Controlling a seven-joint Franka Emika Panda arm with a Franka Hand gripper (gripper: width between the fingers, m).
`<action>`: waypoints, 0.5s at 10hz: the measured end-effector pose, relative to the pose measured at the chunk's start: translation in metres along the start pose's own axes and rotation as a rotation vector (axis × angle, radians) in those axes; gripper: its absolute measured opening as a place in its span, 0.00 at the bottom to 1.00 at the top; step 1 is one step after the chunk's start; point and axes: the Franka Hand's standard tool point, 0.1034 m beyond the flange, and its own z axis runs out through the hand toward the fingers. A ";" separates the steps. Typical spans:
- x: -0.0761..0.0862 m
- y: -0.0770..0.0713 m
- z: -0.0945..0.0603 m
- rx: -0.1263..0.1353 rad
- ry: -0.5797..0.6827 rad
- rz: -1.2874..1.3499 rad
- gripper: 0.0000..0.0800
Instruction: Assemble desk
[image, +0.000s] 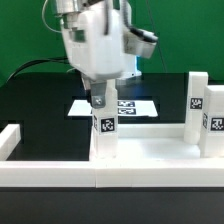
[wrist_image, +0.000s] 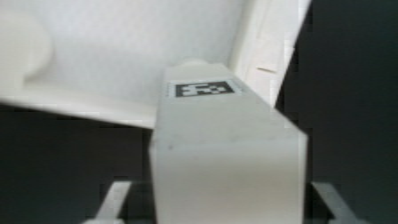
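Note:
The desk panel (image: 150, 150) lies flat at the front of the exterior view and shows as a white rimmed surface in the wrist view (wrist_image: 125, 50). A white square leg post (image: 104, 130) with a black-white tag stands upright at the panel's left corner. It fills the middle of the wrist view (wrist_image: 222, 140). My gripper (image: 99, 104) is over the post's top. In the wrist view my gripper (wrist_image: 226, 205) straddles the post, with its fingers closed on the post's sides, so it is holding the post. Two more tagged leg posts (image: 197, 100) (image: 213, 120) stand at the panel's right.
The marker board (image: 135, 105) lies on the black table behind the panel. A long low white rail (image: 50, 176) runs along the front, with one raised end (image: 10, 136) at the exterior view's left. A green wall is behind.

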 end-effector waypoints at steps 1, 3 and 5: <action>-0.001 0.002 0.000 0.003 -0.033 0.174 0.37; -0.002 0.003 0.000 0.007 -0.074 0.435 0.37; -0.001 0.004 0.000 0.000 -0.071 0.562 0.37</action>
